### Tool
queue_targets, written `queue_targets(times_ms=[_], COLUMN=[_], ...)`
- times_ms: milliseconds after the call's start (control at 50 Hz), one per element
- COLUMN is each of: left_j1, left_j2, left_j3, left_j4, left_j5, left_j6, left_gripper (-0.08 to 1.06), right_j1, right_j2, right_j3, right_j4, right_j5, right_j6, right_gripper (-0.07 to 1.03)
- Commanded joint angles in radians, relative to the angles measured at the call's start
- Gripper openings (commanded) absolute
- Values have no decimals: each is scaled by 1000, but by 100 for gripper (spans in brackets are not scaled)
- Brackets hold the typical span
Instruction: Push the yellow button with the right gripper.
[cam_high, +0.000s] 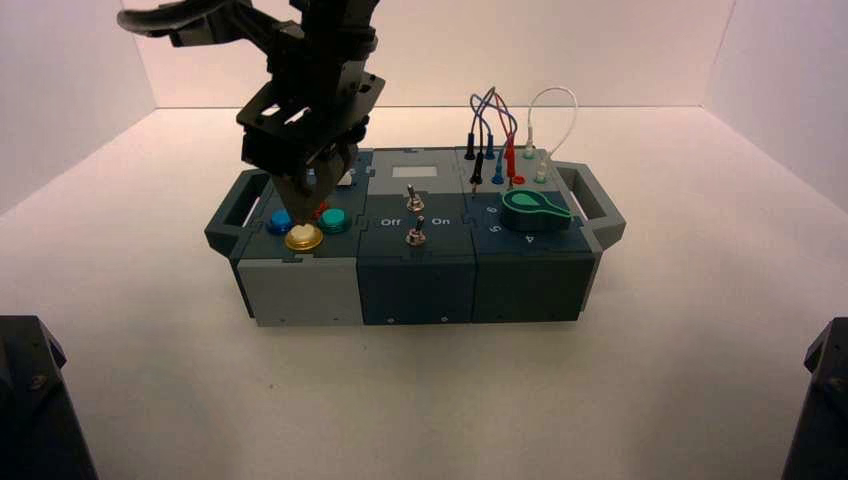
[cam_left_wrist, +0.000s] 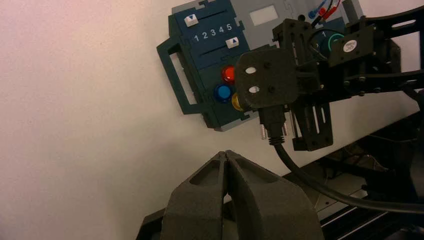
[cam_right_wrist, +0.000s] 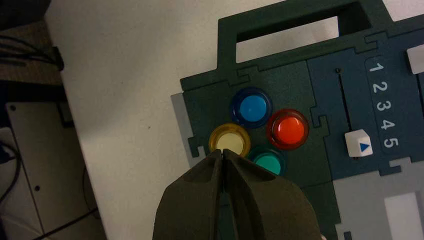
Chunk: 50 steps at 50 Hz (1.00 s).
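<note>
"Status on R gripper?"

"Fingers pressed together, tips at yellow btn, nr box's front-left corner. Can't tell if touching."

"Best way to press?"

"Keep 'em together, I'd say. Centre tips on the pale middle, then straight down, slow, ASAP once lined up. Off-centre could slip or clip teal btn. Ease off once it gives."

"L gripper?"

"Parked off box's front edge, fingers together too. N/A for this step."

hand closed | yellow button at tips | contact unclear
</note>
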Motion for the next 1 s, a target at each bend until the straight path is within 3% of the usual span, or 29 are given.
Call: queue_targets(times_ms=[20,680,1000], left_j1=[-2,-2,-2], left_j2=[5,9,38], left_j3=[-25,-23,-23], left_j4=[0,0,0], left_j5=[-3,-3,-8], left_j6=[5,20,34], left_gripper=[-3,-3,-3], right_j1=[6,5,-2], right_j2=[-3,28,-83], right_j3=[-18,5,-6], right_j4=[5,5,2], right_j5=[-25,-51,25], right_j6=[-2,-2,-3], right_gripper=[-2,-2,-2])
